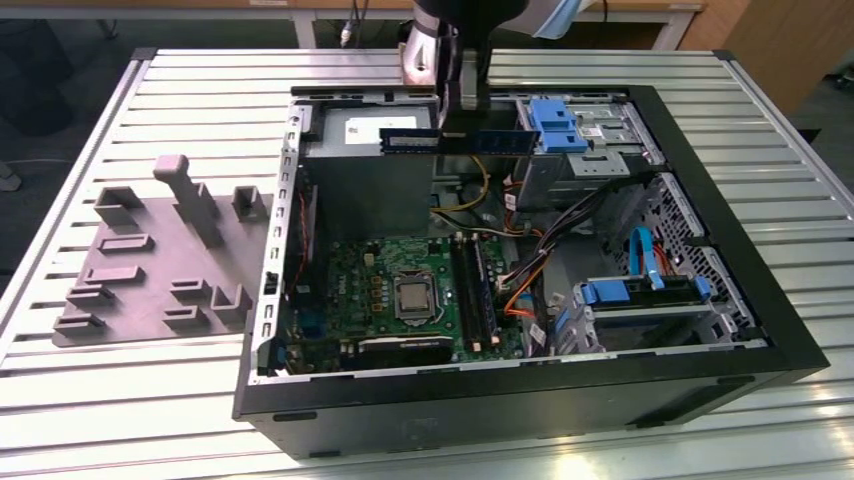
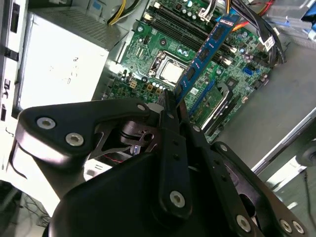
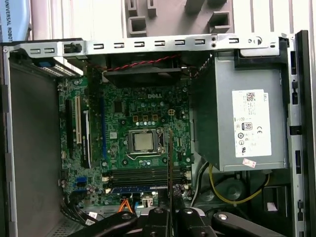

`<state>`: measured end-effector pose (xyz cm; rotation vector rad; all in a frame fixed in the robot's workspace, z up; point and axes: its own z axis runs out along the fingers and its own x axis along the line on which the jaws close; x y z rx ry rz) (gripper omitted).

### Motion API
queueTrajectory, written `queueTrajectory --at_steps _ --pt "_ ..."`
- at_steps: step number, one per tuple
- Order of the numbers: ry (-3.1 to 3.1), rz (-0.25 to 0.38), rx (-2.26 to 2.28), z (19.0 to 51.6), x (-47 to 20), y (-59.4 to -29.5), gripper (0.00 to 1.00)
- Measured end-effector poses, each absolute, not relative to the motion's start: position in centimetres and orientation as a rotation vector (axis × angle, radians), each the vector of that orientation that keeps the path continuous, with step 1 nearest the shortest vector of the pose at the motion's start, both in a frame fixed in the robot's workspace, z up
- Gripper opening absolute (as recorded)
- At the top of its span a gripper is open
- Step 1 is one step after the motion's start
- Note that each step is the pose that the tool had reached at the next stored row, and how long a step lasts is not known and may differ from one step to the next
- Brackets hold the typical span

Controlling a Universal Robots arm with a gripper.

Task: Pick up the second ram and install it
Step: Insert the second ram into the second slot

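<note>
I find the claw (image 2: pixel 170 106) clamped on the second ram (image 2: pixel 203 49) above the motherboard (image 3: pixel 123 113); I judge it needs squaring to the memory slots (image 3: pixel 143 175).

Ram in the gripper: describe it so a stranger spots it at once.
Find the open black case on the slatted table. Over its far end the gripper holds the ram level. Unlike the blue brackets beside it, it is a thin chip-studded board.
</note>
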<state>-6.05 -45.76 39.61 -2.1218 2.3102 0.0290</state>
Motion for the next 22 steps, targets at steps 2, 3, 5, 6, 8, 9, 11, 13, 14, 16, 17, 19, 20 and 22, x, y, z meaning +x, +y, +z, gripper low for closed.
queueTrajectory --at_steps 2,3,5,6,8,9,11,13,14,16,17,19,20,22 --pt "2.344 0.028 -2.085 39.59 -6.05 -45.76 0.14" --pt "2.361 0.028 -2.065 39.58 -6.05 -45.76 0.14" --pt "2.398 0.027 -2.022 39.56 -6.05 -45.75 0.14" --pt "2.416 0.027 -2.001 39.55 -6.05 -45.75 0.14" --pt "2.449 0.026 -1.959 39.52 -6.05 -45.76 0.14" --pt "2.465 0.026 -1.940 39.51 -6.05 -45.76 0.14" --pt "2.495 0.025 -1.901 39.48 -6.05 -45.76 0.14" --pt "2.524 0.025 -1.863 39.45 -6.05 -45.76 0.14" --pt "2.537 0.025 -1.844 39.44 -6.05 -45.76 0.14" --pt "2.564 0.024 -1.807 39.41 -6.05 -45.76 0.14" --pt "2.576 0.024 -1.789 39.40 -6.05 -45.76 0.14" --pt "2.600 0.023 -1.755 39.37 -6.05 -45.76 0.14" --pt "2.612 0.023 -1.737 39.35 -6.05 -45.76 0.14" --pt "2.634 0.023 -1.703 39.33 -6.05 -45.76 0.14"
